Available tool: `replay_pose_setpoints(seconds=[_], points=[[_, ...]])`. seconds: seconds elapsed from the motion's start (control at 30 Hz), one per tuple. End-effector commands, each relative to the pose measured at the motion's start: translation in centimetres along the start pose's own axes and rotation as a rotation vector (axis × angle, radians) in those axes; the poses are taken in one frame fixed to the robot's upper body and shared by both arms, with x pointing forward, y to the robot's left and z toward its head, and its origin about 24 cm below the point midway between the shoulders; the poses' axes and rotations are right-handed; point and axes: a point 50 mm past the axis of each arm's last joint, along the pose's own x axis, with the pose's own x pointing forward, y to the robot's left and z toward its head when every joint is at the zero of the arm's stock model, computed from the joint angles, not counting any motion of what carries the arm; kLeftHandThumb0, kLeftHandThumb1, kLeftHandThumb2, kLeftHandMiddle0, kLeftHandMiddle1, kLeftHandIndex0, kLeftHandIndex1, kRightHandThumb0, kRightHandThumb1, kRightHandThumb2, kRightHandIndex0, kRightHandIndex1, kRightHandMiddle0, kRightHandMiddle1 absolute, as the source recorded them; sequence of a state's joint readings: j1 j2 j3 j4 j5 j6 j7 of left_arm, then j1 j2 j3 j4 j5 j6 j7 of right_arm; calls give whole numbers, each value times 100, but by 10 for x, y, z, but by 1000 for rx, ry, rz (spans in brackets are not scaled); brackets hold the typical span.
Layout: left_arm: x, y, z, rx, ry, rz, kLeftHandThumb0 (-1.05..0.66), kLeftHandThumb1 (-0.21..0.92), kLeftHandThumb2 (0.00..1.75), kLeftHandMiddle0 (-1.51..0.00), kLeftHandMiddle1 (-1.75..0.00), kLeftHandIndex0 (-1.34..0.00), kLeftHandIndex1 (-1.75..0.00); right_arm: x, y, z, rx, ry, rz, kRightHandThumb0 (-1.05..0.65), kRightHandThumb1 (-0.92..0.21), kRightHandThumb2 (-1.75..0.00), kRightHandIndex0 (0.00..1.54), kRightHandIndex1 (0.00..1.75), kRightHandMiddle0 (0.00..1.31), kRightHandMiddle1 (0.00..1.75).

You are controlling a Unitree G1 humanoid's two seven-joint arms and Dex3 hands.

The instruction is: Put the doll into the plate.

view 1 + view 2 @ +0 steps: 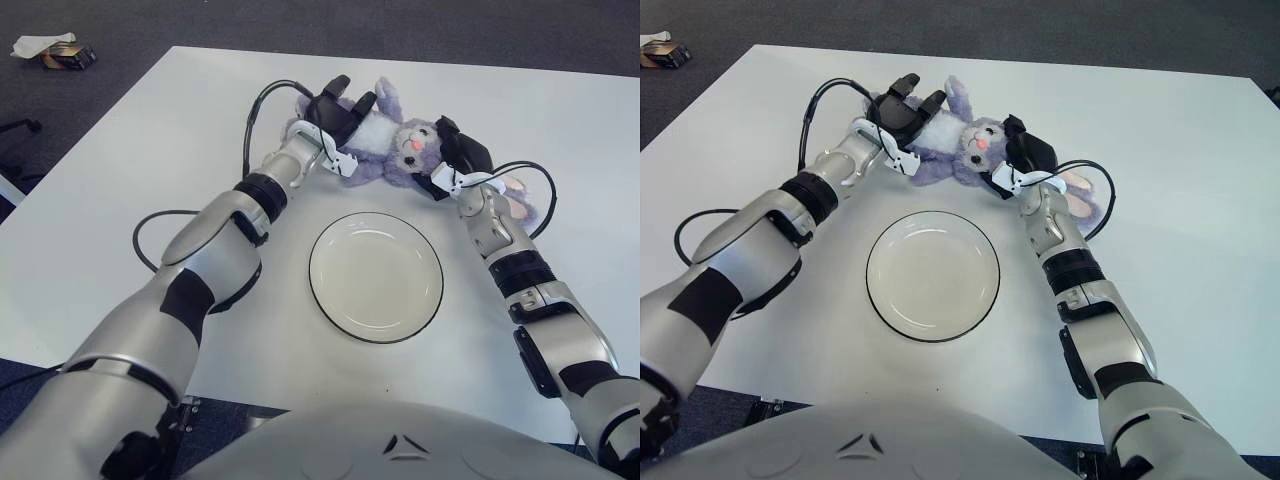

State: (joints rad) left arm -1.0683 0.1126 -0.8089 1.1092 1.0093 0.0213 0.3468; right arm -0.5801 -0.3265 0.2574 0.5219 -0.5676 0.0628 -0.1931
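Both hands meet at the doll, at 12 o'clock from the plate.

Bare white table [120,180] lies open at 9 o'clock. The left hand [335,108] spreads its fingers over the purple doll [392,148] body, released; the right hand [458,152] clasps its head. The plate [376,276] holds nothing, just apart from the doll.

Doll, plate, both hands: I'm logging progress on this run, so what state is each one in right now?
doll: lying on the white table beyond the plate, not in it.
plate: upright on the table, nothing in it.
left hand: at the doll's body end, fingers spread over it.
right hand: at the doll's head end, against it; grip unclear.
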Motion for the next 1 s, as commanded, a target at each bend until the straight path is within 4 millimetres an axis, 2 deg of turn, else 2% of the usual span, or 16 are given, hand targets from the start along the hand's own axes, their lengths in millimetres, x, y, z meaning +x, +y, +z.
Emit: replay_pose_setpoints(seconds=[0.0,0.03,0.13,0.17,0.23,0.3,0.43,0.67,0.73,0.8,0.9,0.97], points=[[-23,-39,3,19,34,-8,-36,28,96,-1,-128,0,-90,-6,4,-12,-1,56,33,0,-13,-152,77,168,52,175],[-24,-40,3,30,31,11,-23,23,109,0,-142,0,-103,-7,3,-12,0,57,32,0,-13,-152,77,168,52,175],[-27,-42,1,65,13,60,-5,19,125,-3,-163,0,-125,-7,2,-11,4,63,30,0,-13,-152,77,169,52,175],[-28,-43,0,78,5,70,-3,19,127,-3,-166,0,-127,-7,1,-11,6,66,31,0,-13,-152,77,169,52,175],[-30,-45,-3,98,-7,81,22,41,111,-25,-171,0,-140,-8,0,-11,10,71,33,0,-13,-153,77,169,52,175],[-32,-46,-5,112,-16,85,30,48,106,-33,-173,0,-149,-8,0,-10,14,77,36,0,-13,-153,77,170,52,175],[-35,-50,-8,133,-27,79,38,51,106,-42,-174,-4,-162,-8,-2,-10,24,84,44,0,-13,-153,77,170,52,175],[-37,-53,-12,148,-42,54,41,51,106,-44,-175,-12,-173,-8,-4,-11,39,91,65,0,-13,-153,77,170,52,175],[-38,-54,-14,147,-48,42,41,51,106,-44,-175,-18,-174,-8,-4,-11,46,94,71,0,-13,-153,77,170,52,175],[-39,-55,-16,147,-54,36,21,45,115,-47,-175,-29,-174,-8,-5,-11,50,96,75,0,-13,-153,77,171,52,175],[-40,-56,-18,139,-63,23,7,33,129,-57,-169,-41,-174,-8,-5,-10,55,96,81,0,-13,-153,77,170,52,175],[-40,-56,-19,128,-71,12,4,27,134,-64,-164,-47,-174,-8,-6,-10,59,92,84,0,-13,-153,77,170,52,175]])
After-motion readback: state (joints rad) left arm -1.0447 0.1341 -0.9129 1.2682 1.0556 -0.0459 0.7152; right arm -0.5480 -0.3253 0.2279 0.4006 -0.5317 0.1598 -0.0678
